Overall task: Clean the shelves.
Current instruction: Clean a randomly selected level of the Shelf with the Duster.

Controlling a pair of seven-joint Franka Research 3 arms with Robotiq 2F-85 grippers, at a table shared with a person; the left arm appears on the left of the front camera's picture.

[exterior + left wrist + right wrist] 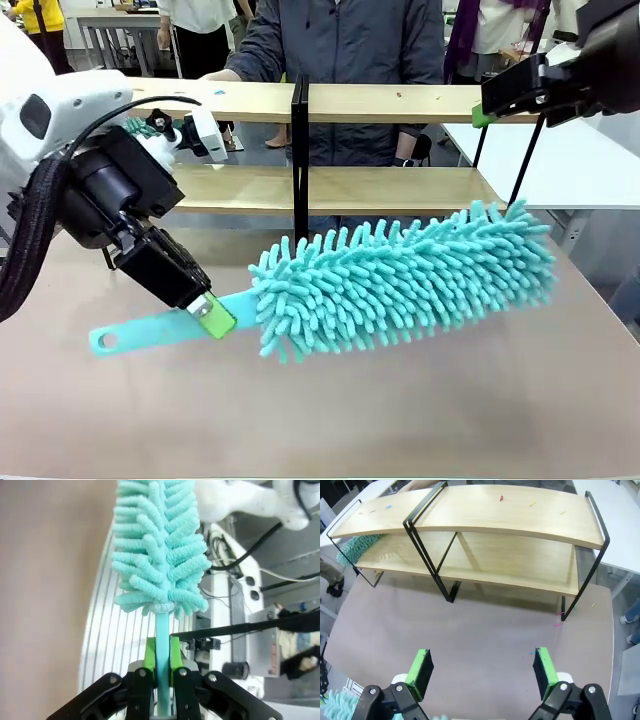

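Note:
A turquoise fluffy duster (400, 275) hangs level above the brown table, and my left gripper (212, 315) is shut on its flat handle. In the left wrist view the green pads (149, 655) pinch the handle just below the duster's head (157, 550). The shelves (400, 100), two light-wood boards in a black frame, stand behind the duster. My right gripper (485, 108) hovers high at the right, level with the top board. From the right wrist the gripper (482, 675) is open and holds nothing, looking down on the shelves (510, 510). Small coloured bits (501, 498) lie on the top board.
A person stands behind the shelves with a hand (215, 75) at the top board. A second turquoise duster (357, 547) sits at the lower board's left end. Tiny coloured scraps (557, 625) lie on the table (485, 630) near the frame's right leg. A white table (590, 160) stands to the right.

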